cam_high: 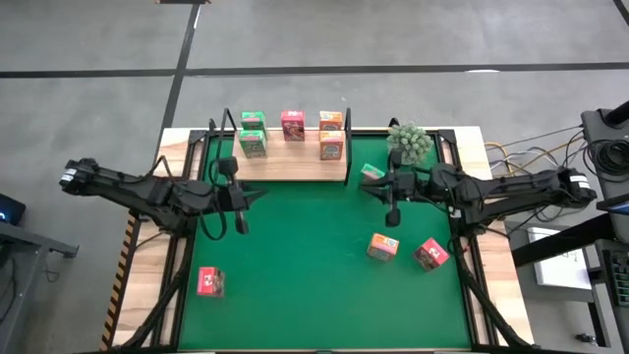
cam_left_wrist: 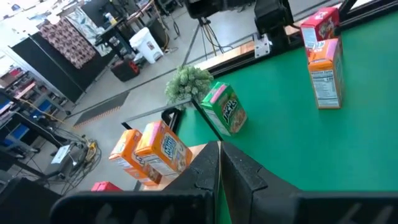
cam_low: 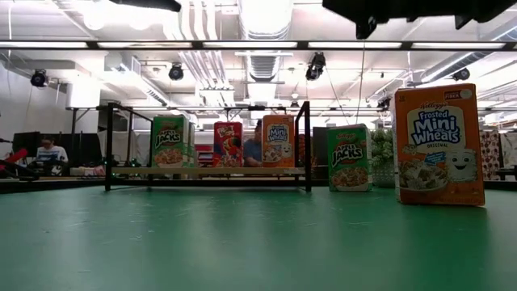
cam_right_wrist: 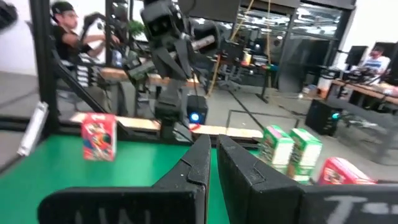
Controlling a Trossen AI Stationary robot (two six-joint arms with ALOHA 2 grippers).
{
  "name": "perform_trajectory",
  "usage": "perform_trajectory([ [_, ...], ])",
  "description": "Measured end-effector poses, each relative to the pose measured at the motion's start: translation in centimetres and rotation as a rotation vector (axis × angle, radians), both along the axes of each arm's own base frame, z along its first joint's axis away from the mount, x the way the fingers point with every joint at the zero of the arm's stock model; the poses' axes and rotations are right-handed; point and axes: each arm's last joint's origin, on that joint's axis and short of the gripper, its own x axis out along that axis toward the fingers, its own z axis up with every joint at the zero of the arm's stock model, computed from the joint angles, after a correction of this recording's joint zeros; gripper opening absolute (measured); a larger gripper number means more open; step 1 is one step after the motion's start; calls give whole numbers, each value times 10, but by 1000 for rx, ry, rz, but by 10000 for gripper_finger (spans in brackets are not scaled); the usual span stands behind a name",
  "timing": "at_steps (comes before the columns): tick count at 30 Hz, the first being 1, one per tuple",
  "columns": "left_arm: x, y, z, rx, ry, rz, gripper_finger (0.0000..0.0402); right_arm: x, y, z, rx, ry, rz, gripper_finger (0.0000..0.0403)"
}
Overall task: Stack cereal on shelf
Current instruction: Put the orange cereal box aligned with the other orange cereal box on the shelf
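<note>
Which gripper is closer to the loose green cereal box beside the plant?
Right. The right gripper, fingers shut and empty, hangs just in front of the green cereal box. The left gripper, also shut, is well across the mat, in front of the shelf's left end.

Low view: arms cut off at top edge, only dark undersides show. A person (cam_low: 254,150) behind the shelf (cam_low: 206,170) is mostly hidden by boxes. High view: box print too small to read; rear green box (cam_high: 253,121) partly covered by the front one (cam_high: 255,145). Left wrist view: red box (cam_left_wrist: 107,186) partly hidden behind the gripper, shelf mostly hidden behind the fingers (cam_left_wrist: 242,174). Right wrist view: pink-red box (cam_right_wrist: 343,171) partly hidden behind that arm's own fingers (cam_right_wrist: 249,174).
</note>
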Motion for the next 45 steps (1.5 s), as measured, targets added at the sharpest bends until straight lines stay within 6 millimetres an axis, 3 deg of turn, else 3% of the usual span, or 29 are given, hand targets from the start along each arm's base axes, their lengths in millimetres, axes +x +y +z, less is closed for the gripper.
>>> perform_trajectory([
  [5,-5,1,-6,-3,-10,1,0,6,9,9,51,45,44,18],
  [11,-5,1,-6,-16,-47,1,0,13,14,23,176,229,47,18],
  [20,-4,1,-8,-10,-37,0,0,26,25,30,492,719,-65,18],
  [29,-4,1,-8,-10,-36,0,0,27,58,27,615,1249,-288,18],
  [37,-4,1,-8,-10,-36,0,0,40,88,9,574,1321,-271,33],
  [45,-4,1,-8,-17,-38,2,0,44,101,-7,479,1307,-371,138],
])
